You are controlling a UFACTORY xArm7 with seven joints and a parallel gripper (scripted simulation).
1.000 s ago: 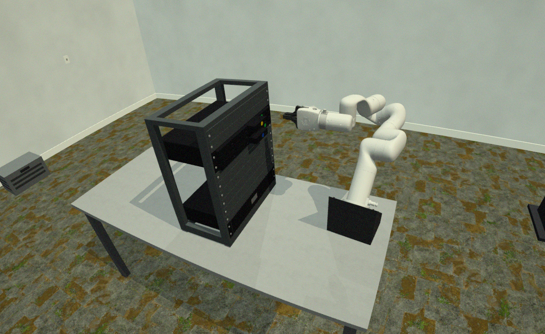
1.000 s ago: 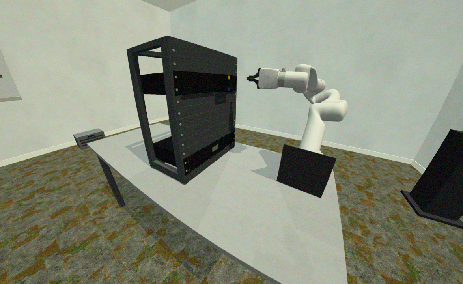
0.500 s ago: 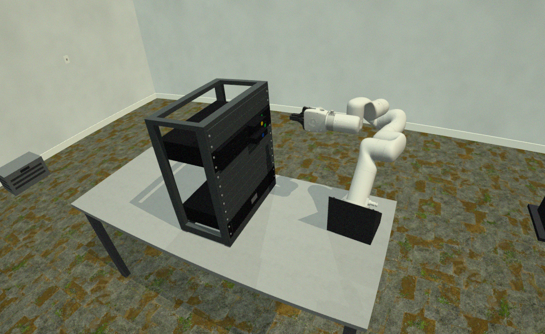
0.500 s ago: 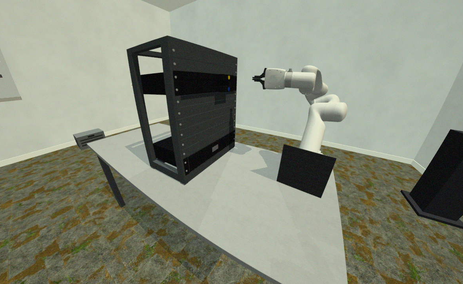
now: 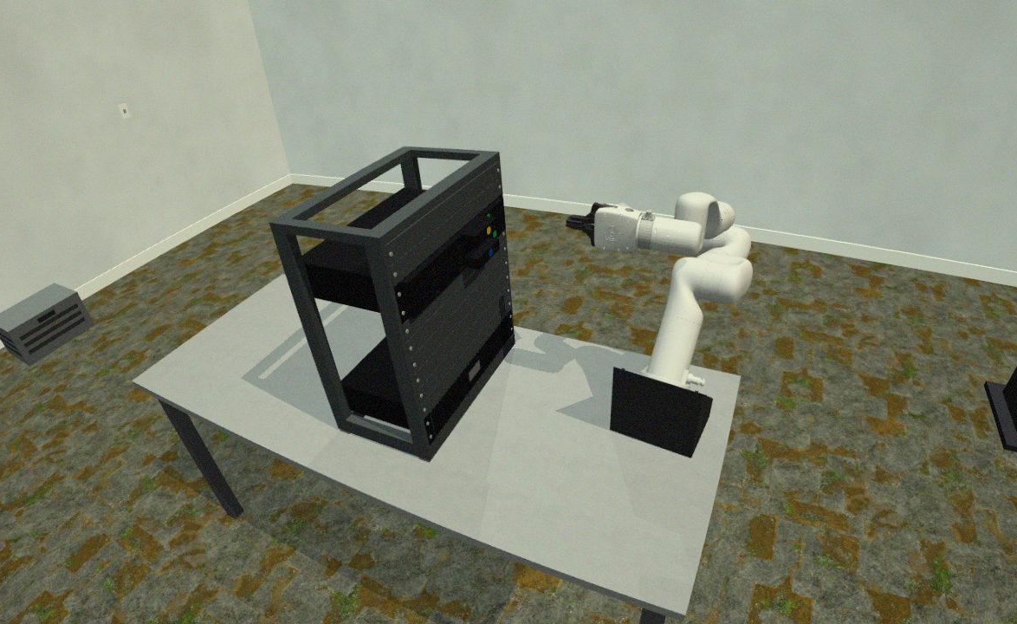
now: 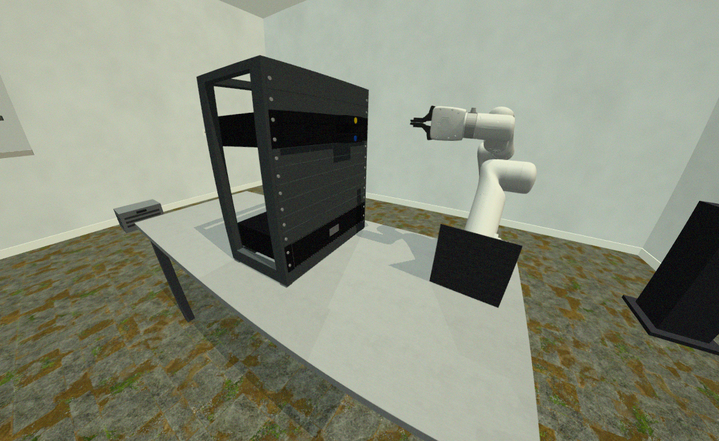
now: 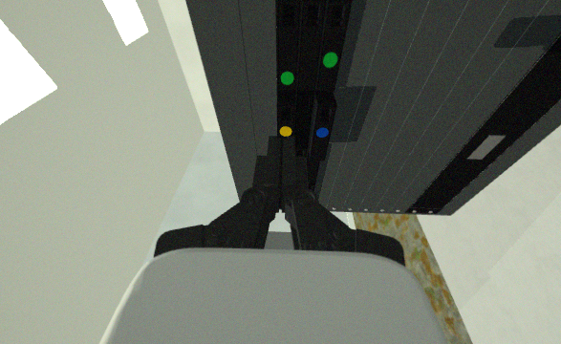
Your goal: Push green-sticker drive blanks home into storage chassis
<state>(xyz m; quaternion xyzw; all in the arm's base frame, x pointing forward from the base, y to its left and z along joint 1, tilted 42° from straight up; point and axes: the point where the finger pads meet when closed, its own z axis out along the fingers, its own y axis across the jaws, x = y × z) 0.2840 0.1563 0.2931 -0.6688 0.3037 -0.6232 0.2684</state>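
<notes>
Top view: the rack (image 5: 388,263) stands mid-frame on the bench (image 5: 543,481); the hand (image 5: 574,223) hangs right of it, apart. Exterior view: the same gap shows. Wrist view: the fingers are together on nothing; green stickers (image 7: 287,77) sit top centre.

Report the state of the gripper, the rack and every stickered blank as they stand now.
gripper: shut, holding nothing, apart from the rack front.
rack: upright on the table.
blue-sticker blank: standing out of the front.
first green-sticker blank: looks pushed in; latching cannot be told.
second green-sticker blank: looks pushed in; latching cannot be told.
yellow-sticker blank: depth unclear from these views.
</notes>
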